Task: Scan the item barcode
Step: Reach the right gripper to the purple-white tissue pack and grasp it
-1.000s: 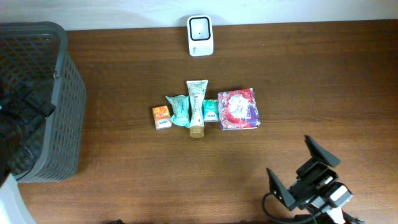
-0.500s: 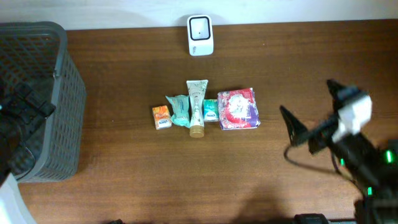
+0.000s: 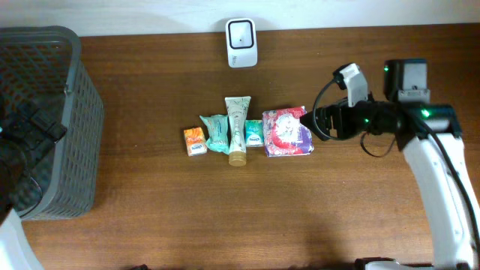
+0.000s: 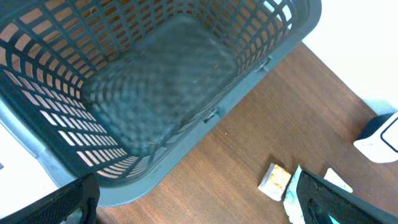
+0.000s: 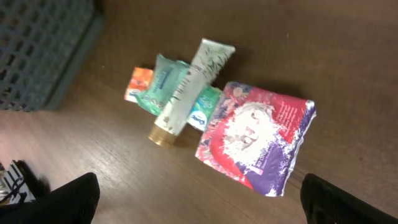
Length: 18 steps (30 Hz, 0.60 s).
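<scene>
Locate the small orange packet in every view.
Overhead: the orange packet is at the left end of the item row, mid-picture.
Left wrist: the packet is at lower right, outside the basket.
Right wrist: the packet is at upper left, at the row's left end.
Shared landmark: the grey basket.

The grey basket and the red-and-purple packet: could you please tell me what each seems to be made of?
The grey basket: probably moulded plastic, matte; its walls are a regular lattice. The red-and-purple packet: likely thin plastic film, slightly glossy; crinkled, with a crimped edge.
</scene>
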### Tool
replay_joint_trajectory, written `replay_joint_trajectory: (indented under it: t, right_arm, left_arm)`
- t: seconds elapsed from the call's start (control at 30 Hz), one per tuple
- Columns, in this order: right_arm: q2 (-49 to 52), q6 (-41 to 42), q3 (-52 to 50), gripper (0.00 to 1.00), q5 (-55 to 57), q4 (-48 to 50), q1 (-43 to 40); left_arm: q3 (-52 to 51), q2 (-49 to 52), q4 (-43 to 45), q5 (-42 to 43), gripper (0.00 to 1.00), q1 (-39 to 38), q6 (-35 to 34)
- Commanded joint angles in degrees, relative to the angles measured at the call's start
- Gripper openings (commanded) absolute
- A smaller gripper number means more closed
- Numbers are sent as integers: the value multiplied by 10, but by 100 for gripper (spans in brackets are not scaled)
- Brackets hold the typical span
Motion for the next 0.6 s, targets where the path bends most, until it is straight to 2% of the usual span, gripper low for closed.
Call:
replay_joint_trajectory:
  t: [0.0,0.3,0.33,0.37,0.5,0.57]
  right_arm:
    - [67,4,9,99,21,7,2]
    - [267,4,9,99,34,45,2]
    - [280,4,9,79,36,46,2]
    - [287,4,9,72,38,48,2]
    - [308,4,8,72,54,54,2]
    - [330,7,3,77,47,65,2]
  left_arm:
    - [0,0,0,-2,99,3,-5]
    - [0,0,0,-2,99,3,-5]
    - [0,0,0,-2,99,3,-5]
    - [0,0,0,-2,99,3,-5]
    - [0,0,0,-2,99,3,-5]
    - [0,0,0,-2,99,3,-5]
